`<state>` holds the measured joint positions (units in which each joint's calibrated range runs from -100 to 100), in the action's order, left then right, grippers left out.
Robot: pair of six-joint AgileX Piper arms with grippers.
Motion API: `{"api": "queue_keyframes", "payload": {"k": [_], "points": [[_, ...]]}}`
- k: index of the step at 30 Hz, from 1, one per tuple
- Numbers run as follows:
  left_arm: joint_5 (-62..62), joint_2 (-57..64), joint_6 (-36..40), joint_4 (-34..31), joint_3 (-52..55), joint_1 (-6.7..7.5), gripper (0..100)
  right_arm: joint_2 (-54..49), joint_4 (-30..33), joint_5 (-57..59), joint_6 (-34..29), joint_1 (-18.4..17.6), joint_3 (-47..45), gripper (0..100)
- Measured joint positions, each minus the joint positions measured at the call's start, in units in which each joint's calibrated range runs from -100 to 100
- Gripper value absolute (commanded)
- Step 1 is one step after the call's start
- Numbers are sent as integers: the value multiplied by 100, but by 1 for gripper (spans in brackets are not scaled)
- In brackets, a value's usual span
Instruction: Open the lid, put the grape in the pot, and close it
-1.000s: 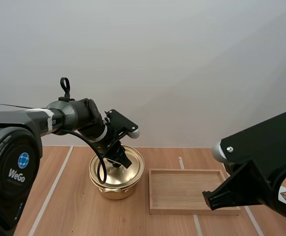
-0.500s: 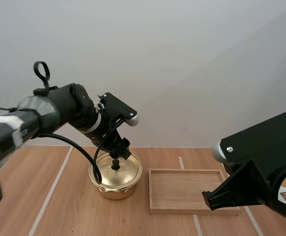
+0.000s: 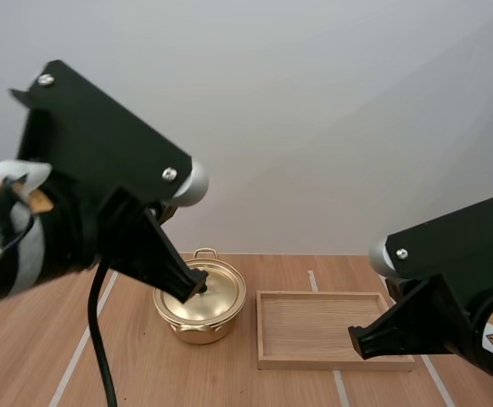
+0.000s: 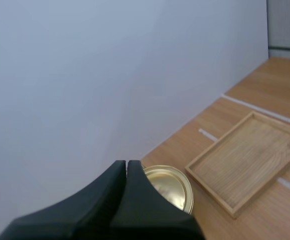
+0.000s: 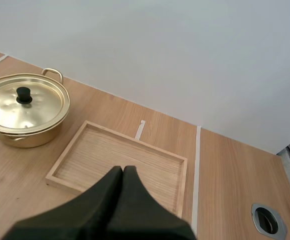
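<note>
**A:** Where is the pot sitting for you?

**B:** You are looking at the gold pot [image 3: 197,320] standing on the wooden table [image 3: 136,356]. Its lid [image 5: 25,107] is resting on it, covering it fully, with the black knob [image 5: 24,95] pointing up from the middle.

**A:** And what is lying beside the pot?

**B:** The wooden tray [image 5: 120,160] is lying flat just beside the pot, not touching it, on the side toward your right arm.

**A:** What is my left gripper doing?

**B:** Your left gripper [image 4: 127,164] is hanging above and just short of the pot. In the left wrist view the lid is showing past the tips. The two fingers are lying pressed together as one dark wedge, and they are holding nothing.

**A:** And the right one?

**B:** Your right gripper [image 5: 123,170] is hovering well apart from the pot, over the tray's edge that lies farther from it. Its fingers are likewise pressing together, pinching nothing.
</note>
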<state>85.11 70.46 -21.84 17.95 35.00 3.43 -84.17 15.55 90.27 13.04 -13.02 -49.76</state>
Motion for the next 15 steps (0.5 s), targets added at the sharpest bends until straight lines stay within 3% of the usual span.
{"api": "queue_keyframes", "payload": {"k": [5,11,15], "points": [[-672,1065,621,-165,638,0,2,-546,-224,-379,-125,113,-12,0],[-2631,2044,2082,-726,1606,0,2,-1048,-670,-1375,-209,209,-84,0],[-2968,2373,2718,-1210,2553,0,2,-1127,-729,-1792,-695,388,-622,0]]}}
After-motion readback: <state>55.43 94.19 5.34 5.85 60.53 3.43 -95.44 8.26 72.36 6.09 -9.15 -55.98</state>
